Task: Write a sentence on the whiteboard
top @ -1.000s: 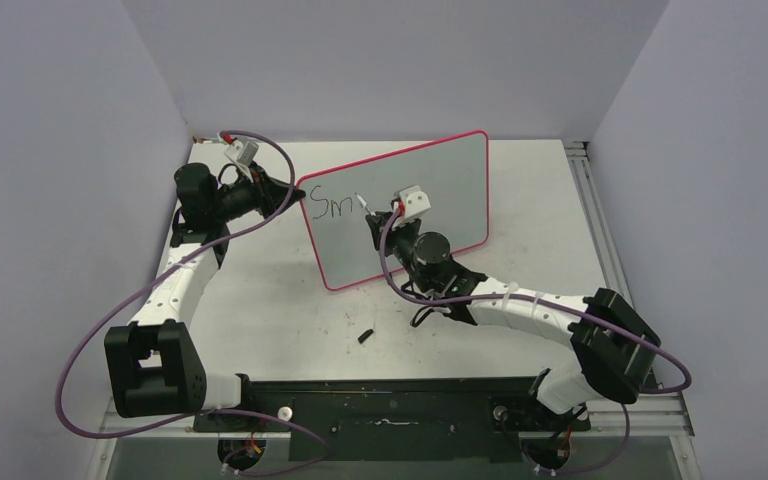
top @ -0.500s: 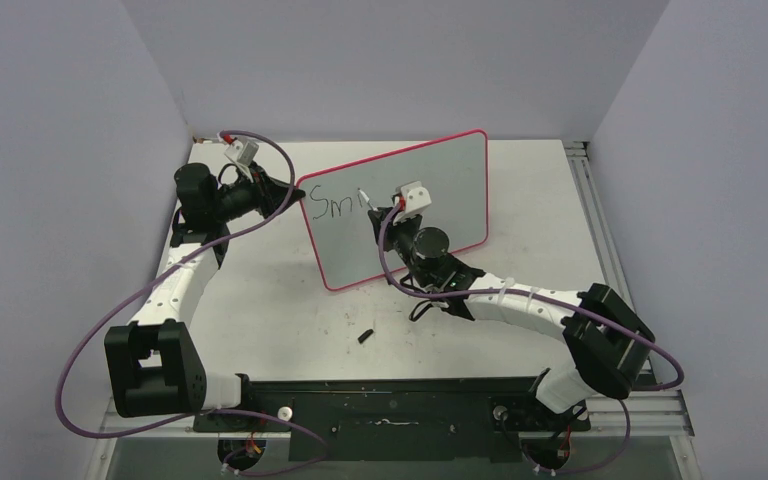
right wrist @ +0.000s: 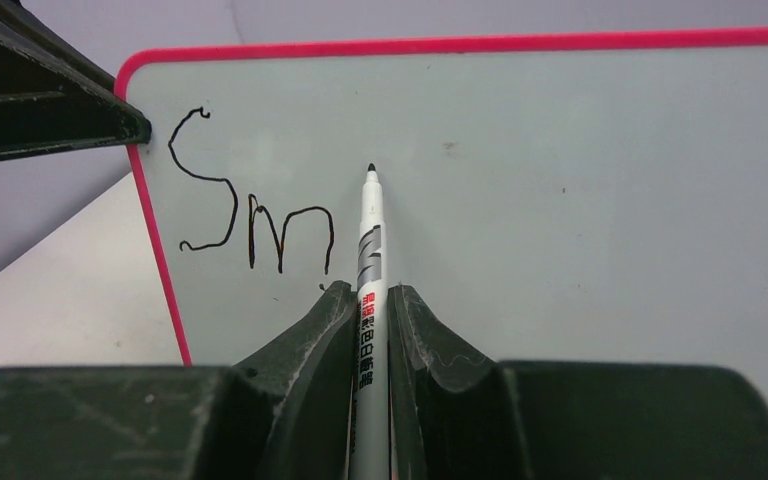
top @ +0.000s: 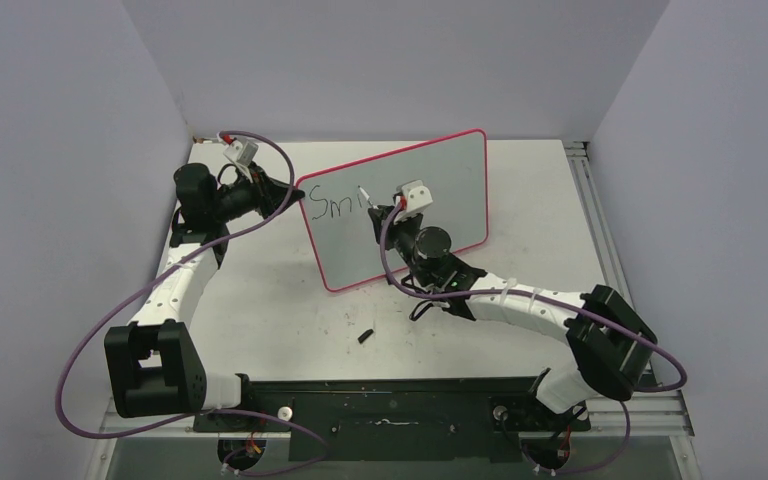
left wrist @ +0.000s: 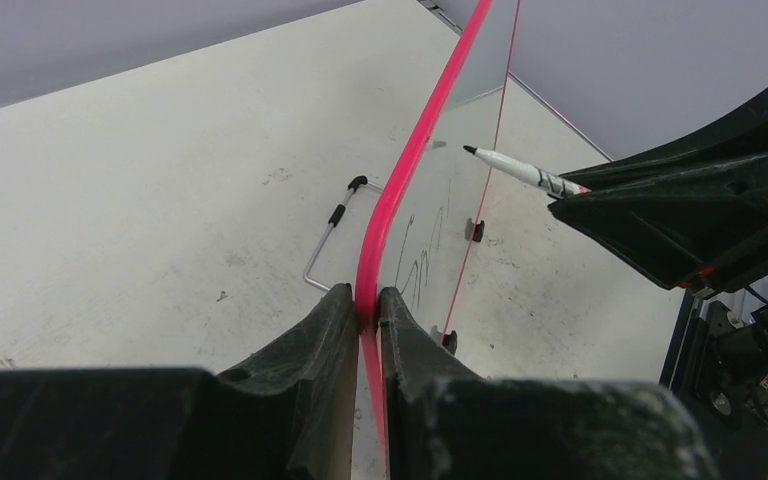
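The large glossy grey-white whiteboard with the thin pink-red rim (top: 460,190) stands near upright on the scuffed white bench (top: 280,300), toward its far side, with its long axis running left to right. The left hand (left wrist: 365,300) is closed flat on the board's left rim, pinching the edge between both fingers to steady it. The right hand (right wrist: 370,295) is closed on a slim white marker with a black tip (right wrist: 371,250), which points straight ahead at the board's face. The face lies directly in front of this hand, so the right arm is the one placed to write. The black letters "Sm" (right wrist: 250,225) sit at the upper left, and the tip is just right of the "m", level with its top. From the left wrist view the tip looks barely off the surface, though I cannot be sure. The next stroke should dot the upright "i" stroke below the tip or begin the next letter further right on blank board.
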{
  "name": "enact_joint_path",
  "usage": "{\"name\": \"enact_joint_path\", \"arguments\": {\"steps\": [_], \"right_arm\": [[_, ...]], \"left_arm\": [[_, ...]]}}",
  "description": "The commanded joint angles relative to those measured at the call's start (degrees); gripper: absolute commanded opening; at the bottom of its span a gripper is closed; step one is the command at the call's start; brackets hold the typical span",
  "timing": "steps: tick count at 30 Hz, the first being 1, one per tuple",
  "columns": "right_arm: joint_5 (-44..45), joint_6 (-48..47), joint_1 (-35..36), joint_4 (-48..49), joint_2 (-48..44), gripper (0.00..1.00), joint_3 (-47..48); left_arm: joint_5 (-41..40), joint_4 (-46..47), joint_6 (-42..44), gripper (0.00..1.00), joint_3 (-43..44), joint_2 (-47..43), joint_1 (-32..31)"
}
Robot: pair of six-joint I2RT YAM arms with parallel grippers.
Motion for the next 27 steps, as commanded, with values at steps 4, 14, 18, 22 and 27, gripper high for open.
{"name": "enact_joint_path", "arguments": {"steps": [4,14,18,22,27], "right_arm": [[2.2,-2.6,0.7,3.5,-5.6,0.05,0.6],[1.4,-3.2,-1.3,3.7,-2.5,0.05,2.8],[0.7,-3.1,-2.0,3.6,-1.1,0.05,3.7],[0.2,-2.8,-2.4,3.4,-0.2,0.05,4.0],[0.2,-2.5,-2.6,2.8,0.3,0.05,3.7]], "left_arm": [[1.1,0.1,0.9,0.0,0.4,-1.4,0.2],[1.1,0.1,0.9,0.0,0.4,-1.3,0.2],[1.1,0.1,1.0,0.0,0.4,-1.3,0.2],[1.1,0.1,1.0,0.0,0.3,-1.3,0.2],[1.2,0.1,1.0,0.0,0.4,-1.3,0.2]]}}
